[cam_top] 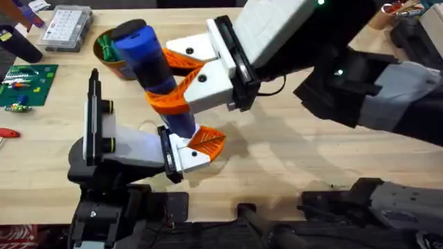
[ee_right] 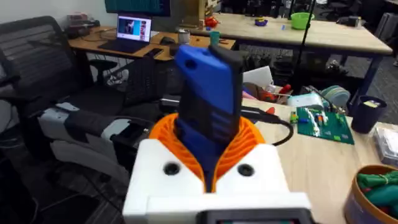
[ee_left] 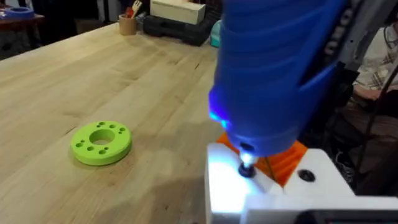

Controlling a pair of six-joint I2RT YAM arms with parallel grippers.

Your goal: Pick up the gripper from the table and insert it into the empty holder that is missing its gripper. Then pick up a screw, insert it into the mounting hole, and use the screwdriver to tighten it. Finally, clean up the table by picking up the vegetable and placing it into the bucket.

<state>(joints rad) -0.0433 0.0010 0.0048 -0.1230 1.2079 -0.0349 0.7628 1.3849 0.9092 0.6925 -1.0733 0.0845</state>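
Near the middle of the table (cam_top: 291,159), the right pincer (cam_top: 181,81) is closed around the screwdriver (cam_top: 154,69), its long orange ribbed fingers (cam_top: 169,104) pressed to either side of the blue barrel. The tool stands tilted, black cap toward the far left, narrow dark end pointing down at the holder (cam_top: 181,155). In the right wrist view the same grip shows plainly: the blue body (ee_right: 208,99) rises between the two orange pads (ee_right: 245,140), clamped from both sides.

The holder sits at the tip of the small white-and-black arm, lying low over the table at the lower left. The gripper (cam_top: 208,140), a short orange leaf-shaped finger, is seated on the holder's far right side, touching its white block. From the left wrist view the screwdriver's tip (ee_left: 246,167) meets the white block (ee_left: 273,193) just beside an orange piece (ee_left: 289,163), with a blue glow where the tool narrows (whether the bit is engaged in a screw head is too small to tell).

The left pincer is closed.

At the far left the bucket (cam_top: 111,63) stands partly behind the screwdriver, and the vegetable (cam_top: 106,47) lies inside it, green against the rim; the right wrist view also shows it in the tub (ee_right: 378,186). A bright green disc (ee_left: 101,142) with holes lies flat on the bare wood, well apart from the holder. A green circuit board (cam_top: 28,84) and a clear compartment box (cam_top: 66,28) sit along the far left edge.
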